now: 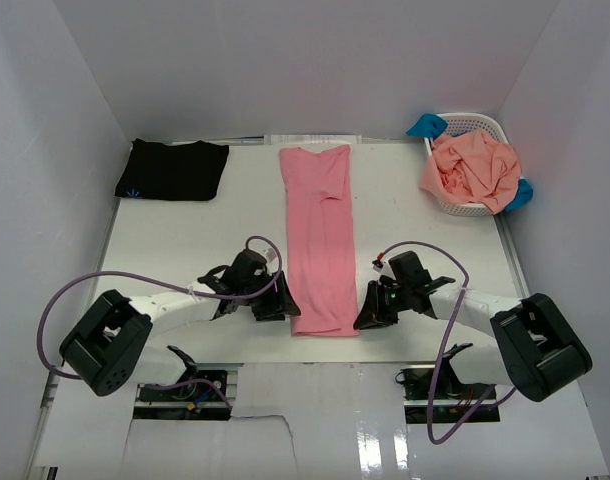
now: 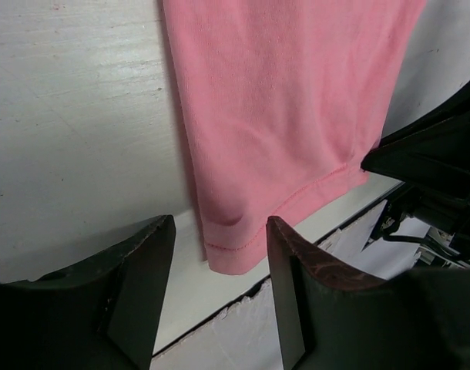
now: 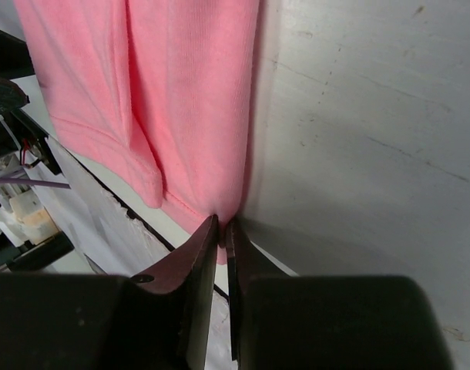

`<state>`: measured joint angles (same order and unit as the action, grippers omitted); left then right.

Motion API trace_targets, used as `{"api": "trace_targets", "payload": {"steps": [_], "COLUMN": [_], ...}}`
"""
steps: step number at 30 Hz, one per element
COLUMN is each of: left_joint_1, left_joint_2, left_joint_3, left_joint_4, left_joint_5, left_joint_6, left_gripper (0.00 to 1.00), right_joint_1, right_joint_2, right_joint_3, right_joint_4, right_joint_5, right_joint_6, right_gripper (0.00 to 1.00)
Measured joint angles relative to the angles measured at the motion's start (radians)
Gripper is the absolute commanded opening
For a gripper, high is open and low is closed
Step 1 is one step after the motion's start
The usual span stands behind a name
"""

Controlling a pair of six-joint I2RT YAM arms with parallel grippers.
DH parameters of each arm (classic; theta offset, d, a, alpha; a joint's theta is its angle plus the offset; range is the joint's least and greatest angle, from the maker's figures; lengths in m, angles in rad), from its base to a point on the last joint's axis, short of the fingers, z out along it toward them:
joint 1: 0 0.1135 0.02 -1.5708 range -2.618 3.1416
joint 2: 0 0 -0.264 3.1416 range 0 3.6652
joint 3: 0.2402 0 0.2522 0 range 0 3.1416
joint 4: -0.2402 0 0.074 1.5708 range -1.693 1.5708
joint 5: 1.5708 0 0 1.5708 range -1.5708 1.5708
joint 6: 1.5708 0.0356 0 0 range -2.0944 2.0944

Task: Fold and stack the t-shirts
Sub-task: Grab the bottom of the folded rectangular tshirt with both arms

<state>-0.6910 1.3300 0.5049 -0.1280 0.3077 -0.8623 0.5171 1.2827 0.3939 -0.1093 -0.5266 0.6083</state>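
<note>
The rose-pink t-shirt (image 1: 320,240) lies as a long narrow strip down the middle of the table, hem toward me. My left gripper (image 1: 283,300) sits at its near left corner; in the left wrist view the gripper (image 2: 219,223) stands open, and the hem corner of the shirt (image 2: 227,250) lies flat between the fingertips, untouched. My right gripper (image 1: 368,312) is at the near right corner. In the right wrist view that gripper (image 3: 223,223) is shut on the pink shirt's (image 3: 181,100) hem edge. A folded black t-shirt (image 1: 172,168) lies at the back left.
A white lattice basket (image 1: 482,121) stands at the back right, holding a salmon-orange t-shirt (image 1: 475,165), with bright blue cloth (image 1: 425,126) hanging over its rim. The table board's near edge (image 2: 243,297) runs just on my side of the pink hem. White walls enclose three sides.
</note>
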Motion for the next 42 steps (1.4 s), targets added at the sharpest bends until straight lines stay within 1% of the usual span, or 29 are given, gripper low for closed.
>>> {"api": "trace_targets", "payload": {"steps": [5, 8, 9, 15, 16, 19, 20, 23, 27, 42], "left_joint_1": [0.0, -0.002, -0.004, -0.027, -0.032, -0.043, -0.045, -0.048, -0.051, -0.051], "left_joint_2": [0.0, 0.007, 0.014, 0.043, 0.047, 0.066, 0.07, 0.08, 0.066, 0.043], "left_joint_3": [-0.011, -0.013, -0.013, -0.009, -0.008, -0.006, -0.006, -0.009, -0.019, -0.025], "left_joint_4": [0.027, 0.04, 0.048, 0.074, 0.077, 0.084, 0.085, 0.077, 0.075, 0.039], "left_joint_5": [0.005, 0.011, 0.015, 0.025, 0.024, 0.027, 0.027, 0.019, 0.019, 0.028], "left_joint_6": [-0.005, -0.008, -0.01, -0.015, -0.016, -0.021, -0.022, -0.021, -0.023, -0.011], "left_gripper": [0.62, 0.59, 0.56, 0.51, 0.46, 0.37, 0.26, 0.0, 0.0, 0.0], "right_joint_1": [0.0, 0.0, 0.0, 0.0, 0.0, 0.0, 0.0, 0.0, 0.0, 0.0], "right_joint_2": [0.0, 0.0, 0.0, 0.002, 0.002, 0.002, 0.002, 0.002, -0.01, -0.033], "right_joint_3": [0.0, 0.0, 0.0, 0.0, 0.0, 0.0, 0.0, 0.0, 0.001, 0.003], "right_joint_4": [0.0, 0.0, 0.001, 0.001, 0.001, 0.0, 0.0, -0.002, -0.023, -0.071], "right_joint_5": [0.0, 0.0, 0.0, 0.0, 0.0, 0.0, 0.0, 0.0, 0.004, 0.006], "right_joint_6": [-0.006, -0.008, -0.008, -0.01, -0.01, -0.01, -0.01, -0.011, -0.015, -0.018], "right_gripper": [0.15, 0.14, 0.14, 0.14, 0.14, 0.14, 0.13, 0.11, 0.08, 0.08]}}
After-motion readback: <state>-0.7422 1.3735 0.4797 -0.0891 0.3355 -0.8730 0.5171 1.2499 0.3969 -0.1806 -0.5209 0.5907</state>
